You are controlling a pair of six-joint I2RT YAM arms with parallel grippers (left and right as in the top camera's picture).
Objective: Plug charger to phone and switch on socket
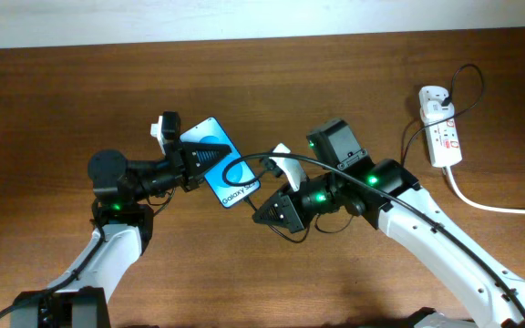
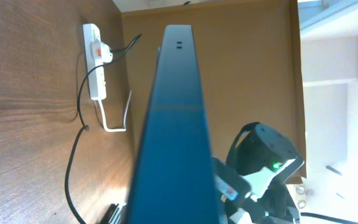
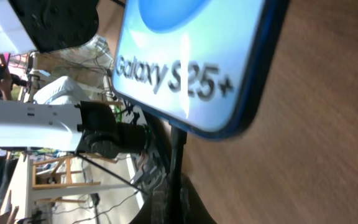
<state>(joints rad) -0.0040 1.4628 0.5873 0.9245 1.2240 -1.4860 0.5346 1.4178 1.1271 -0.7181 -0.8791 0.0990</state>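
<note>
The phone point(image 1: 219, 161) has a bright blue screen with "Galaxy S25+" on it. My left gripper point(image 1: 197, 160) is shut on it and holds it tilted above the table. In the left wrist view the phone point(image 2: 174, 118) shows edge-on. My right gripper point(image 1: 266, 210) is shut on the charger's thin black cable point(image 3: 178, 152) just below the phone's bottom edge point(image 3: 191, 56). The plug tip reaches that edge; I cannot tell whether it is seated. The white socket point(image 1: 441, 133) lies at the far right and also shows in the left wrist view point(image 2: 96, 61).
A thick white cord point(image 1: 495, 206) runs from the socket to the right edge. A black cable point(image 2: 74, 155) trails over the wooden table point(image 1: 80, 100). The right arm point(image 1: 399, 196) stretches across the middle.
</note>
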